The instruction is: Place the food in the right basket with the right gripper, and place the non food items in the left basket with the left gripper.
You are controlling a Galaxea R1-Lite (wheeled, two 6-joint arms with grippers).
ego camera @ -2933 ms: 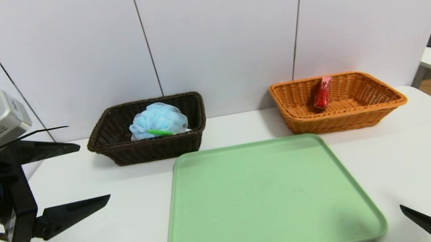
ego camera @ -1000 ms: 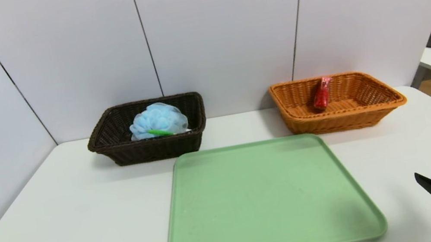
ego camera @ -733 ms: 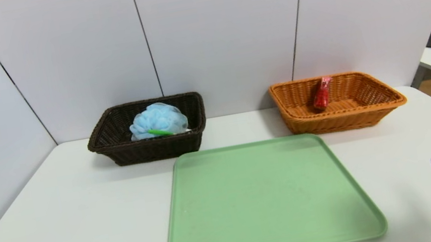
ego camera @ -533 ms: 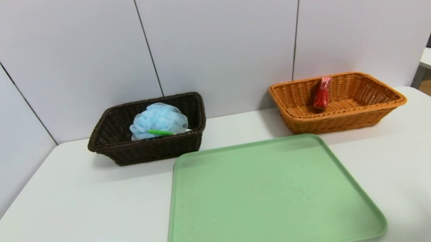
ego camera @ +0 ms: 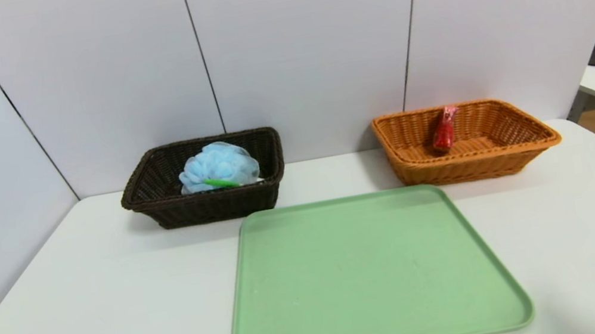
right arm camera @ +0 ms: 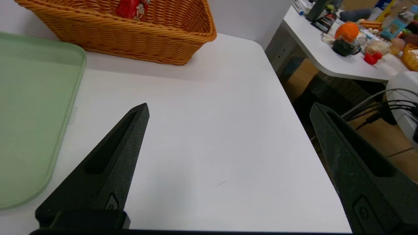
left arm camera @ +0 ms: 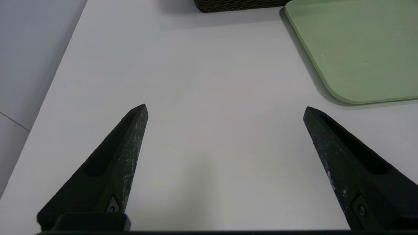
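The dark brown left basket (ego camera: 160, 211) at the back holds a blue bath pouf (ego camera: 218, 165) with a green stick (ego camera: 220, 183) lying against it. A red food packet (ego camera: 444, 129) leans inside the orange right basket (ego camera: 518, 151), also seen in the right wrist view as the packet (right arm camera: 132, 8) in the basket (right arm camera: 137, 42). My left gripper (left arm camera: 225, 109) hangs open and empty over the table's near left part. My right gripper (right arm camera: 228, 109) hangs open and empty over the table's near right edge. Both have left the head view.
A bare green tray (ego camera: 370, 276) lies in the middle of the white table (ego camera: 92, 310); its corner shows in each wrist view (left arm camera: 359, 49) (right arm camera: 29, 114). White wall panels stand behind. A second table with clutter (right arm camera: 352, 39) stands off to the right, beyond the table's edge.
Both arms have drawn back toward me and dropped out of the head view; the right gripper's last fingertip slid off the right edge. The baskets, their contents and the tray have not moved.
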